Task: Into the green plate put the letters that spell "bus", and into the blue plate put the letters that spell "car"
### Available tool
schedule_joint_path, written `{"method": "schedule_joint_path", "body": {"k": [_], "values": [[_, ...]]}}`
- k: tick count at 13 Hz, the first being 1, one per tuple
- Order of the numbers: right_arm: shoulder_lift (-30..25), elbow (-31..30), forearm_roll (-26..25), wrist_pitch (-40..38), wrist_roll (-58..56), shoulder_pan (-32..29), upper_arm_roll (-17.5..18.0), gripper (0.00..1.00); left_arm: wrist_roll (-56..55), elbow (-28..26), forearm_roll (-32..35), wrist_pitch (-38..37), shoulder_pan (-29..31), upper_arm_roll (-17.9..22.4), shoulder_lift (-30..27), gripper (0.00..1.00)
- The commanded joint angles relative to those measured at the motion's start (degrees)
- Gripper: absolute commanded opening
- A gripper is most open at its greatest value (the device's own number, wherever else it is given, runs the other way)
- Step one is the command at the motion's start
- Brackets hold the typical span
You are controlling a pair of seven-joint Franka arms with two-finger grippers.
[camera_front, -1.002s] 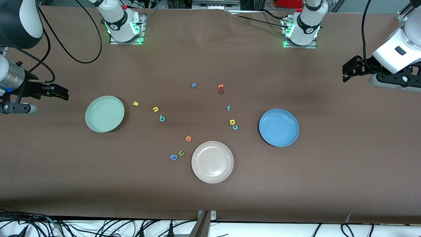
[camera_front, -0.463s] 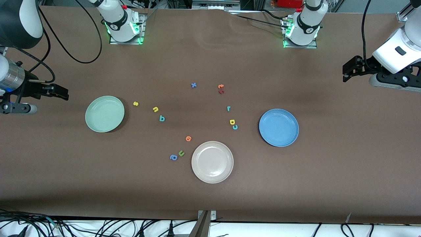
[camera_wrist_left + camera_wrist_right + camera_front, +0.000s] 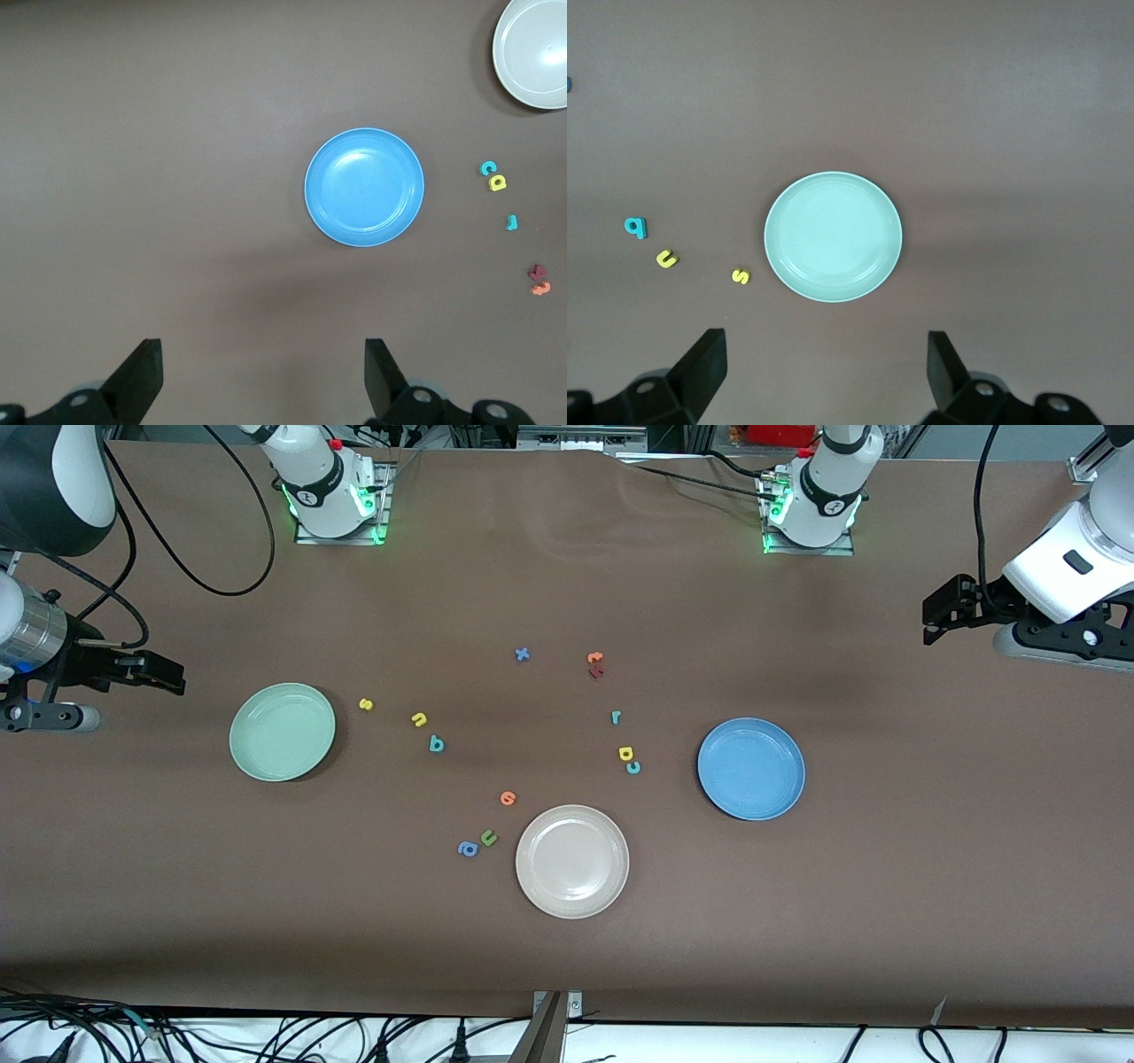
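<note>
Nothing sorted yet; both target plates bare.

Green plate (image 3: 282, 732) sits toward the right arm's end of the table. Strung out beside it toward the centre: yellow s (image 3: 366, 704) closest, then yellow u (image 3: 419, 719), then teal b (image 3: 436, 744), each apart from the next.

Blue plate (image 3: 751, 768) sits toward the left arm's end. Teal r (image 3: 616, 716) lies alone; yellow a (image 3: 626, 754) and teal c (image 3: 633, 767) are touching or nearly so.

Decoys: green u (image 3: 488, 837) and blue a (image 3: 467, 849) just beside the beige-white plate (image 3: 572, 860); orange e (image 3: 507, 798); blue x (image 3: 522, 654); orange and dark red letters (image 3: 595, 664) huddled together.

Right gripper (image 3: 151, 671) hangs over the table edge near the green plate, jaws wide, holding nothing. Left gripper (image 3: 943, 609) waits likewise at its own end, jaws wide and empty.

Judgement: start with the s, shortest carry. Come straight down, pinch across the thin foam. For a and c, take the c from its free side so the a isn't dragged.
</note>
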Motion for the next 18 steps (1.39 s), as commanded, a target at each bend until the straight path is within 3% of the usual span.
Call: {"method": "schedule_joint_path", "body": {"k": [1,11,13,18], "values": [[-0.7,-0.3,0.9,-0.5,0.2,-0.2,0.1,1.0,-0.3,0.9,1.6,-1.2,-0.1,-0.3,0.3,1.0],[-0.7,-0.3,0.9,-0.5,-0.1,-0.2,0.1,1.0,-0.6,0.2,1.1,-1.5,-1.1,-0.4,0.8,1.0],[-0.7,-0.3,0.9,-0.5,-0.1,-0.2,0.1,1.0,-1.6,0.2,0.9,-1.1,-3.6,-0.5,2.4,1.0],[-0.8,-0.3,0.9,-2.7,0.7,0.1,0.3,1.0,-24.5,0.7,1.1,5.3,-15.8,-1.5,12.1,1.0]]}}
